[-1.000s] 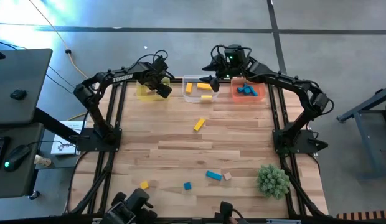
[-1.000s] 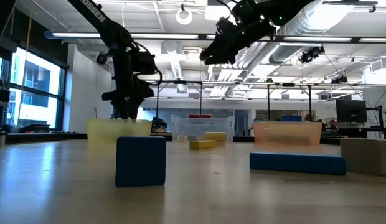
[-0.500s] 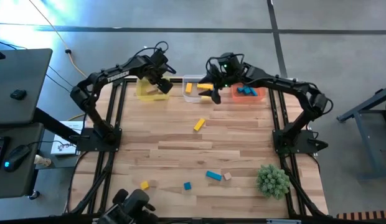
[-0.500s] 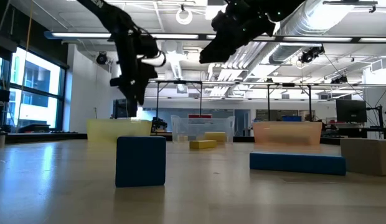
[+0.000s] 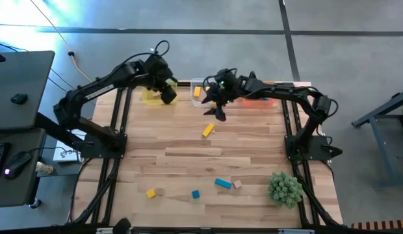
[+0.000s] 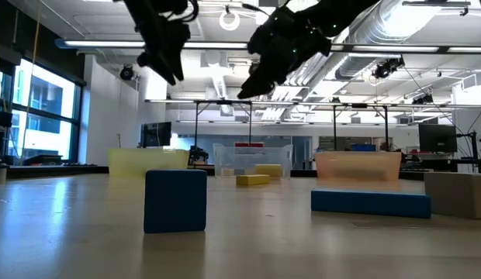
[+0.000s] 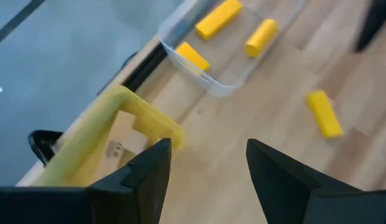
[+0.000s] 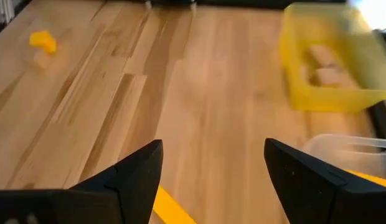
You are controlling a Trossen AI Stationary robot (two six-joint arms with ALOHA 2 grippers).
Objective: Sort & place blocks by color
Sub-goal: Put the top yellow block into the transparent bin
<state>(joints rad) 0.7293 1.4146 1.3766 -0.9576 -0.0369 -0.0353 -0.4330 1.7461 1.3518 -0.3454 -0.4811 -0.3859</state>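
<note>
Table is scattered with blocks: one yellow bar near centre, others at the near edge. Right gripper is held spread and empty just behind that bar; left gripper is spread and empty by the yellow tub.

Only readable text from where I sit is "TROSSEN" on the left arm: no labels, brand marks, nos. or signs legible on the tubs, blocks or worktop in any view. Any other lettering on the arm links is too small/dark to make out.
</note>
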